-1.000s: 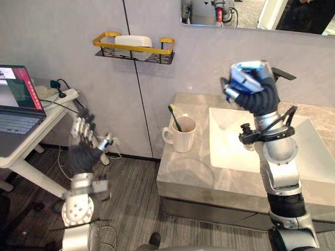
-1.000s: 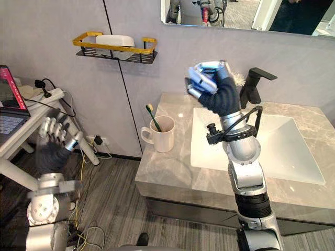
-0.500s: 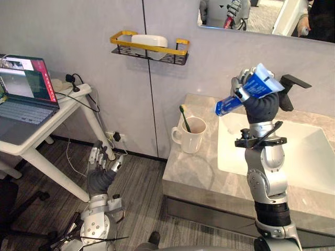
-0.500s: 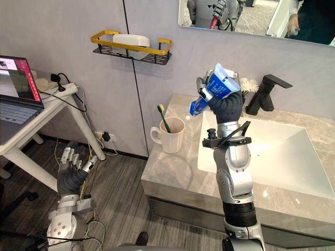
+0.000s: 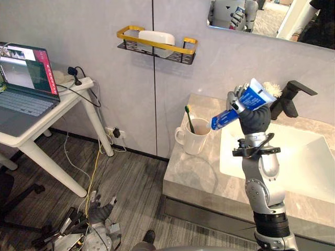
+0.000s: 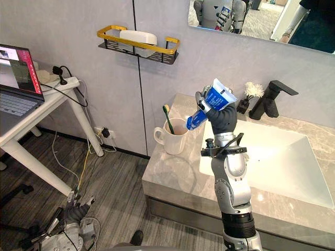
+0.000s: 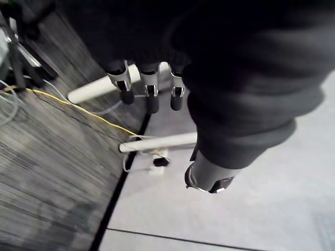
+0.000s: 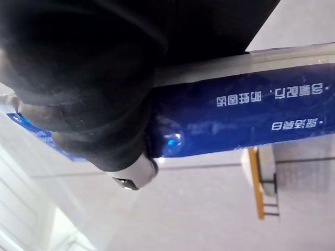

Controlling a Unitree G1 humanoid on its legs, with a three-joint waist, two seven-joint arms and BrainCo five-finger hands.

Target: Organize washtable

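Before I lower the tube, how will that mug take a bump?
Probably steady: the white mug looks squat, flat on the stone counter. It may slide on that smooth top. The toothbrush leaning inside could shift if the toothpaste tube knocks it.

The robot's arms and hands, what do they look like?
The right arm is made of rounded silver-grey segments with a dark band lower down. The right hand wears a dark ribbed cover; the left hand shows silver fingers with dark tips.
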